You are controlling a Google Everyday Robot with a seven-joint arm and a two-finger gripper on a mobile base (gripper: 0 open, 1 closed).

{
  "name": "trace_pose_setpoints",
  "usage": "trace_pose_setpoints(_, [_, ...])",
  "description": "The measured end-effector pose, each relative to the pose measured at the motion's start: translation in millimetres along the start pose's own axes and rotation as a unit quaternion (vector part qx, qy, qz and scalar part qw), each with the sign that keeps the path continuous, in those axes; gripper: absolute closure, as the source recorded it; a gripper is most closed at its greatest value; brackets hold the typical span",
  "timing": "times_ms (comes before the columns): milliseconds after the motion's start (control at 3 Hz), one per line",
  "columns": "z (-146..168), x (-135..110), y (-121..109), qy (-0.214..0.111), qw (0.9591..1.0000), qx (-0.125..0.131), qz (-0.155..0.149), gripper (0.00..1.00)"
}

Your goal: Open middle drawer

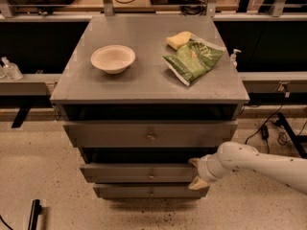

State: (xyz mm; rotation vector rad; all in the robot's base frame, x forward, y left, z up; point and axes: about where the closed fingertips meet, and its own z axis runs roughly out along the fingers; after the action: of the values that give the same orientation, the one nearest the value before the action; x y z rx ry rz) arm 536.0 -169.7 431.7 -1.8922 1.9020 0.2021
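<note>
Tool [194,174] sits at the right end of the middle drawer [129,172], fingers apart above and below its front. Opening step looks barely begun. Next: grip the edge, pull straight out.

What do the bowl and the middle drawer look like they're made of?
Bowl: probably ceramic or plastic, smooth off-white with slight sheen. Middle drawer: likely painted wood, matte grey front; its small knob glints like metal. The claw is at the drawer's right end.
</note>
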Motion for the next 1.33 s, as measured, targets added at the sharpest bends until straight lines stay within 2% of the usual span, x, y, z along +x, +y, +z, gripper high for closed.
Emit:
trace_pose_setpoints(333, [-14.3,-9.8,33.5,-0.011,0.9996,-0.024,-0.012,0.43])
trace_pose_setpoints(667, [-35.1,-26.2,58.9,-0.023,0.9982,-0.044,-0.034,0.31])
trace_pose_setpoints(1000, [-49.3,-42.6,69.4,-0.029,0.9968,-0.053,-0.052,0.28])
trace_pose_setpoints(1333, [-52.1,-54.3,60.2,-0.025,0.9965,-0.046,-0.065,0.11])
